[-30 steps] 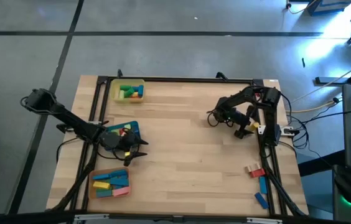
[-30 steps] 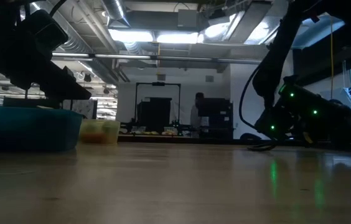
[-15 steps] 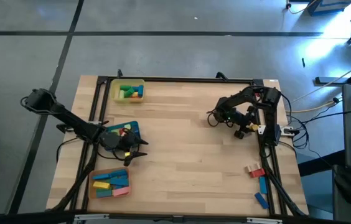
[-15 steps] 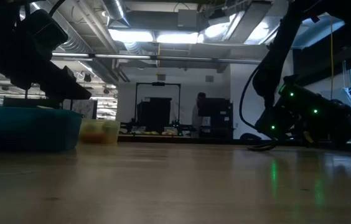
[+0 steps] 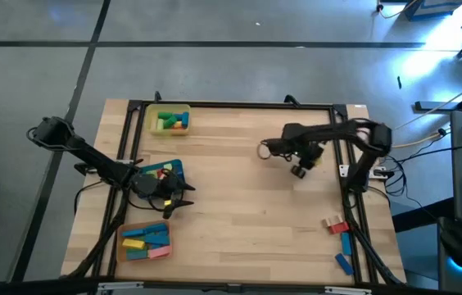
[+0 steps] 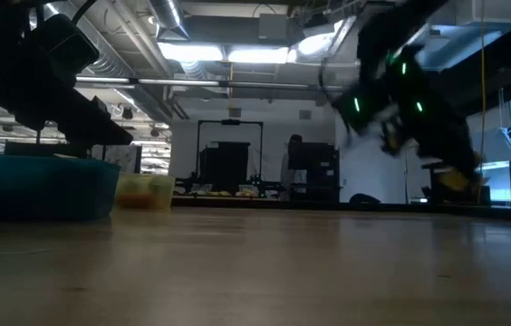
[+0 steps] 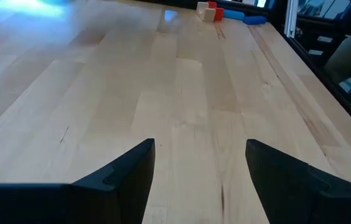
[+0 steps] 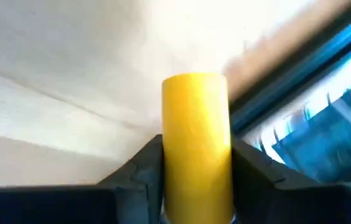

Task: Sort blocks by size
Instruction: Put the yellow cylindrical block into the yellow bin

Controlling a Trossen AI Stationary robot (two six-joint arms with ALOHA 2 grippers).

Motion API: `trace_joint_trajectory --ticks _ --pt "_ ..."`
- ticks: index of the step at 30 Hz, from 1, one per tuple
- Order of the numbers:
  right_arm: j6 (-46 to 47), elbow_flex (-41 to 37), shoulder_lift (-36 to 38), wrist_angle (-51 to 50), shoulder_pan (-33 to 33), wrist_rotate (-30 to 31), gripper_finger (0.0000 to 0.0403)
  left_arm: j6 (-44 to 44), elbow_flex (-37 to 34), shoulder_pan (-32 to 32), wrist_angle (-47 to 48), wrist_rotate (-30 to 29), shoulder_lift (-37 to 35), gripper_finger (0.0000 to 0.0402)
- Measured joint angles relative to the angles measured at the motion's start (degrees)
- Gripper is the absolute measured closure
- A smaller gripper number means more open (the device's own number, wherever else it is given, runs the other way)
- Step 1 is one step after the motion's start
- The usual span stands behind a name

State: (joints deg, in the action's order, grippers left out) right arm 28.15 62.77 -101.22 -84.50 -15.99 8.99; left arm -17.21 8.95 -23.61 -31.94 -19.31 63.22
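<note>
Now the right gripper is squeezing a yellow cylinder block and has swung it up over the table, toward the trays. Left gripper waits open by the blue tray. One more block gets sorted soon.

Both arms are matte black, jointed and slim; the right arm shows green indicator lights, and the left arm trails thin dark cables.

High view straight down on table, low view level across it, wrist views close above tabletop.
</note>
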Motion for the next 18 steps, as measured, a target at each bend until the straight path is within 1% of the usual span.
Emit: trace_joint_trajectory --ticks 4,8,13,18 --pt "4.21 3.1 6.59 7.95 7.44 2.32 0.0267 -0.09 0.0 -0.01 -0.15 -0.02 0.0 0.0166" --pt "6.95 3.75 10.65 18.01 15.06 7.27 0.0267 -0.07 0.0 0.0 -1.08 -0.01 0.0 0.0166" --pt "8.2 3.37 11.07 31.53 23.92 14.59 0.0267 -0.34 0.02 0.01 -2.03 0.0 -0.02 0.0166" --pt "6.28 -0.67 10.94 52.46 32.19 22.05 0.0267 -3.64 0.03 -0.04 -3.9 0.03 -0.02 0.0166"
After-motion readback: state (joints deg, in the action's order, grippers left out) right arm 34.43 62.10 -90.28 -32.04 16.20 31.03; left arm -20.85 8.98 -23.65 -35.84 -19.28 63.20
